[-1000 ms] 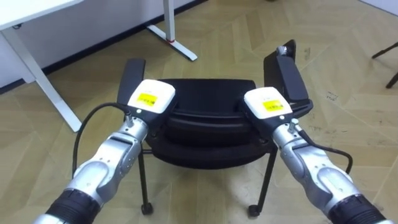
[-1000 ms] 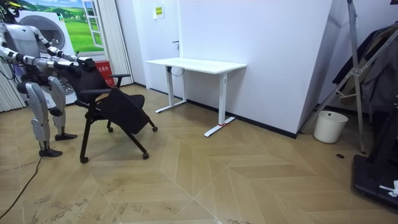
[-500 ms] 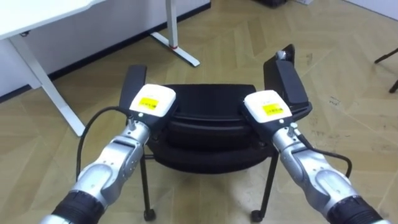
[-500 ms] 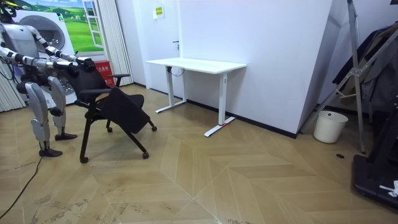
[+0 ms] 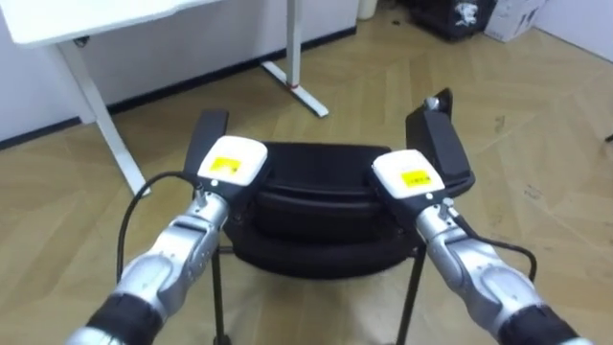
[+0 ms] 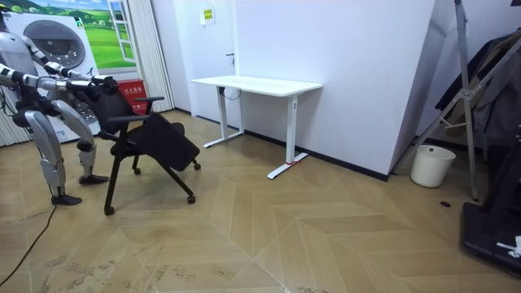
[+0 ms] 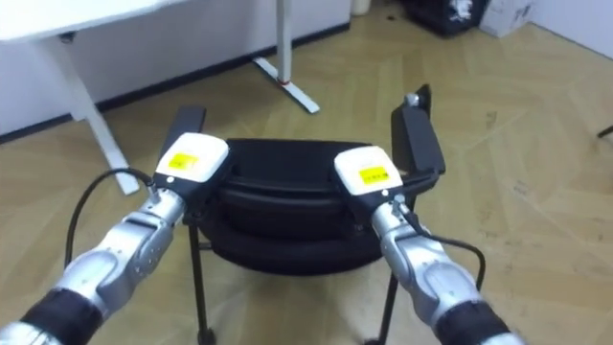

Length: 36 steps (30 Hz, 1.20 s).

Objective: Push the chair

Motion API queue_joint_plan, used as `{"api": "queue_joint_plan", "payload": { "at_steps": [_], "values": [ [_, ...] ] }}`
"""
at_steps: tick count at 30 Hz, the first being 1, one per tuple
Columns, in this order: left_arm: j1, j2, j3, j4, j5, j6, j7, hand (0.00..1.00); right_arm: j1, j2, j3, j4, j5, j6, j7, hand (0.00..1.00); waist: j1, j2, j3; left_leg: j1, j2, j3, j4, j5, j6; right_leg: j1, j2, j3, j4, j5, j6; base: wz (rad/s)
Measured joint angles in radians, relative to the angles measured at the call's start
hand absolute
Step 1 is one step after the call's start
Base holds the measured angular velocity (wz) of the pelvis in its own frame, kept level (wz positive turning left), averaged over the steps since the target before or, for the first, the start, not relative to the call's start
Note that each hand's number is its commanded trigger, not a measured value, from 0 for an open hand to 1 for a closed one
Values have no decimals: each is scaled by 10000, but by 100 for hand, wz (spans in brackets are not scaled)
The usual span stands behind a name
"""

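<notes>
Both hands sit on the top edge of the black chair's backrest, left hand and right hand well apart, backs up. Grip state unreadable: whatever is past the knuckles is hidden over the backrest edge, so can't tell if they clasp it or just press.

Just outboard of the left hand: left armrest. Just outboard of the right hand: right armrest, angled up. The chair's legs drop below the hands to casters on the floor.

Ahead of the hands and to the left: white desk, its near leg and a far foot on the floor. Floor is herringbone wood parquet.

Room view: robot stands at the room view's left, behind the chair, arms stretched forward to the backrest, one foot set back. Chair's writing tablet slants down away from the robot. Desk is beyond the chair against a white wall. White bin is well apart at the room view's right.
</notes>
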Motion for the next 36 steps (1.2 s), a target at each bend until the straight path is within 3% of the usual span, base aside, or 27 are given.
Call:
{"api": "queue_joint_plan", "payload": {
  "at_steps": [1, 3, 4, 6, 8, 11, 12, 13, 14, 16, 17, 18, 20, 21, 22, 23, 25, 26, 27, 28, 29, 31, 32, 33, 34, 36],
  "values": [
    [182, 15, 0, -34, 0, -1, 37, 100, 118, 62, 13, 46, -62, -11, 3, 100, 321, 64, -73, 4, -26, -84, -310, 473, 132, 67, -187, -337, 156, -184, 196, -68],
    [372, 207, 23, -300, -24, -30, 124, 100, 161, 152, 2, -69, -189, -40, -37, 100, 350, 63, -199, -2, -286, -382, -471, 682, 132, 201, -304, -810, 27, -230, 373, -16],
    [356, 294, 23, -459, -23, -27, 175, 100, 161, 150, -22, -170, -179, -40, -93, 100, 189, -200, -220, 4, -488, -435, -774, 770, 154, 158, -425, -859, 28, -261, 439, 45],
    [352, 360, 38, -678, -22, -16, 156, 100, 160, 126, -63, -209, -169, -40, -204, 100, 80, -358, -248, 55, -588, -299, -1142, 1170, 360, 138, -569, -988, 74, -324, 575, 33],
    [352, 362, 39, -787, -25, 20, 105, 100, 117, 100, -91, -217, -177, -29, -290, 100, 138, -358, -254, 61, -595, -140, -1055, 1328, 352, 160, -746, -1111, 191, -456, 556, 2],
    [312, 358, 70, -758, -66, 19, 75, 100, 54, 94, -90, -175, -189, -29, -335, 100, 162, -582, -210, 390, -760, 553, -848, 1171, 599, 517, -1266, -1340, 393, -708, 743, 9],
    [292, 359, 72, -743, -135, -10, 123, 100, 26, 65, -89, -219, -187, -28, -345, 100, 241, -666, -232, 445, -888, 771, -619, 975, 755, 549, -1544, -1377, 697, -853, 919, -8],
    [215, 356, 75, -660, -243, -30, 249, 100, -117, 23, -81, -215, -199, -27, -348, 100, 313, -589, -189, 433, -987, 742, -262, 589, 804, 455, -1740, -1461, 1413, -924, 1025, -12],
    [123, 347, 77, -567, -320, -34, 315, 100, -236, 9, -80, -186, -230, -27, -349, 100, 295, -485, -86, 400, -1030, 688, -61, 423, 835, 304, -1826, -1474, 2000, -842, 1015, 9],
    [-162, 297, 10, -184, -369, -132, 421, 100, -320, 26, -84, -23, -191, -26, -383, 100, 199, -380, -28, 602, -1089, 309, 238, -11, 950, -462, -2174, -1108, 4135, 162, 808, 36],
    [-187, 312, 0, -168, -365, -141, 427, 100, -321, 50, -83, 43, -182, -26, -417, 100, 214, -341, 5, 706, -1047, 150, 248, -101, 945, -742, -2190, -930, 4554, 548, 769, 23],
    [-187, 387, -26, -198, -363, -167, 431, 100, -315, 129, -83, 115, -174, -26, -488, 100, 216, -194, 59, 845, -1041, -262, 219, -255, 989, -1229, -2026, -474, 5158, 744, 683, -6],
    [-231, 450, -19, -182, -363, -205, 488, 100, -354, 154, -67, 87, -193, -6, -566, 100, 369, 1, 130, 1083, -986, -719, 46, -376, 967, -2146, -1492, -115, 5063, 297, 635, -5],
    [-235, 512, -7, -163, -353, -218, 523, 100, -369, 212, -48, 52, -215, 22, -588, 100, 388, 149, 137, 1215, -948, -1038, -136, -401, 953, -2709, -1047, 71, 4399, 272, 613, 29],
    [-260, 569, -7, -119, -334, -259, 601, 100, -369, 232, -32, 18, -235, 27, -601, 100, 381, 142, 119, 1360, -972, -1218, -309, -413, 936, -3274, -731, 307, 3465, 335, 632, 41],
    [-267, 570, -8, -58, -335, -282, 672, 100, -366, 254, -31, 43, -239, 27, -628, 100, 350, 142, 121, 1440, -993, -1341, -321, -471, 938, -3472, -622, 339, 2931, 440, 612, 53],
    [-242, 537, -37, 129, -365, -334, 709, 100, -316, 288, -23, 133, -252, -92, -660, 100, 74, 50, 69, 1860, -1175, -1798, -317, -790, 914, -3772, -395, 763, 300, 1419, 649, 82],
    [-201, 480, -39, 207, -366, -345, 711, 100, -285, 280, -23, 186, -260, -154, -658, 100, 62, -97, 7, 2110, -1303, -1859, -289, -1044, 826, -3788, -494, 1059, -754, 1902, 712, 72],
    [-158, 472, -38, 208, -375, -344, 713, 100, -284, 279, -23, 213, -267, -189, -644, 100, 55, -148, -16, 2226, -1359, -1904, -186, -1224, 782, -3785, -563, 1152, -1074, 2181, 719, 53],
    [-88, 425, -26, 209, -420, -339, 709, 100, -283, 249, -24, 255, -272, -234, -618, 100, 51, -120, -69, 2357, -1367, -2144, 176, -1640, 662, -3671, -543, 1174, -986, 2819, 584, 38],
    [-71, 398, -26, 210, -454, -334, 706, 100, -290, 208, -28, 248, -270, -261, -586, 100, 49, -88, -130, 2351, -1293, -2207, 347, -1836, 600, -3655, -460, 1169, -863, 2930, 531, 40],
    [-79, 368, 5, 100, -457, -285, 767, 100, -490, 101, -71, 240, -268, -345, -412, 100, 118, 63, -198, 2493, -887, -2353, 633, -2329, 200, -3605, -211, 815, -318, 2930, 440, 33],
    [-77, 355, 12, 86, -458, -236, 813, 100, -561, 103, -80, 252, -252, -352, -289, 100, 144, 135, -205, 2691, -626, -2374, 627, -2516, 78, -3421, -83, 563, -212, 2936, 134, 35],
    [-77, 350, 21, 79, -452, -225, 828, 100, -569, 104, -91, 236, -252, -354, -250, 100, 141, 170, -203, 2804, -492, -2337, 623, -2603, -2, -3343, 0, 483, -83, 2841, -29, 39],
    [-78, 350, 65, 71, -439, -222, 833, 100, -584, 104, -92, 205, -250, -360, -201, 100, 187, 212, -223, 3024, -222, -2216, 587, -2750, -195, -3254, 206, 451, 217, 2562, -349, 32],
    [-138, 367, 194, 38, -421, -223, 808, 100, -733, 150, -95, 237, -227, -363, -75, 100, 298, 229, -220, 3076, 196, -1684, 1243, -2856, -373, -3161, 434, 398, 667, 1971, -516, 24]
  ]
}}
